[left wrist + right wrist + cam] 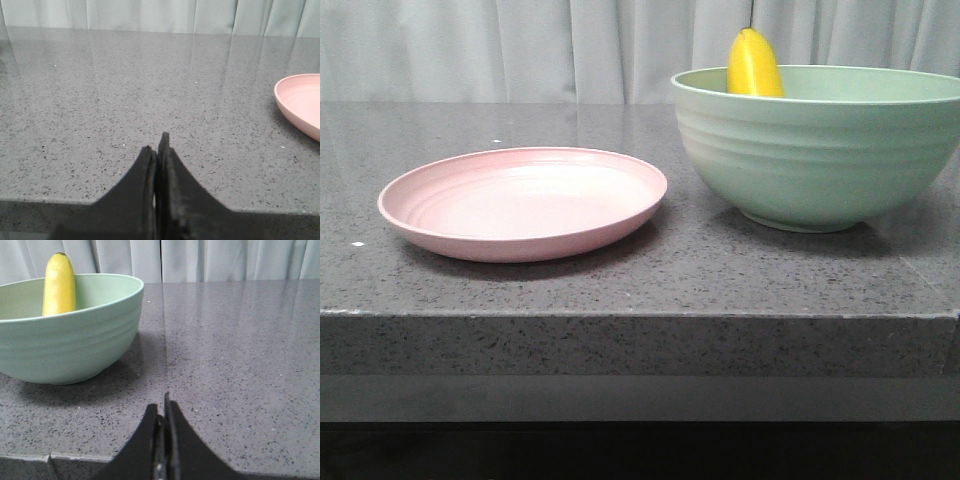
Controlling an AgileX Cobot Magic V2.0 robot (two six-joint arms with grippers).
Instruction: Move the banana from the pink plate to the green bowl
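The large, deep, ribbed mint-green bowl point(65, 335) stands ahead of the right claw point(164, 412) and off to one side, and the shallow round pale pink plate point(302, 102) lies bare off to the side of the left claw point(159, 150); both claws are pressed together, holding nothing. The plump bright yellow banana point(59, 285) leans upright against the bowl's inner wall, so the main risk, as I judge it, is a knock to the bowl tipping the banana over the rim.
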